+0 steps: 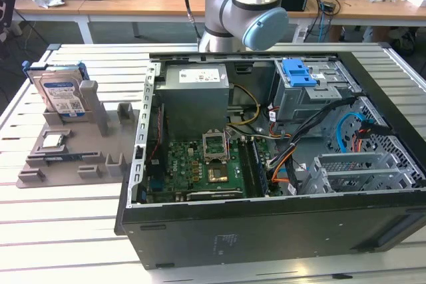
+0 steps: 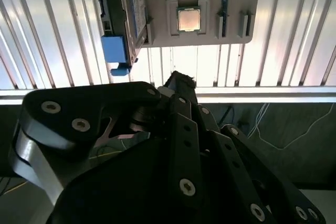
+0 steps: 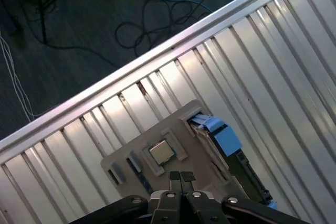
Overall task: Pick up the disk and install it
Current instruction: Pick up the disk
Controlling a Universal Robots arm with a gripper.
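Disk (image 1: 64, 96) stands upright in grey holder (image 1: 66, 161) on the worktop (image 1: 66, 231).
Fingers (image 3: 174, 179) closed, empty, apart from it.

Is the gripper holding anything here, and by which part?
Nothing. The gripper is shut and empty; the disk stands in its grey holder.

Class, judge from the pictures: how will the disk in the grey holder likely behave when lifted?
The disk looks like a solid metal slab: probably stiff and heavy for its size. It stands on edge in the grey holder, so it may tip once freed. Its blue frame looks like plastic, perhaps flexing slightly.
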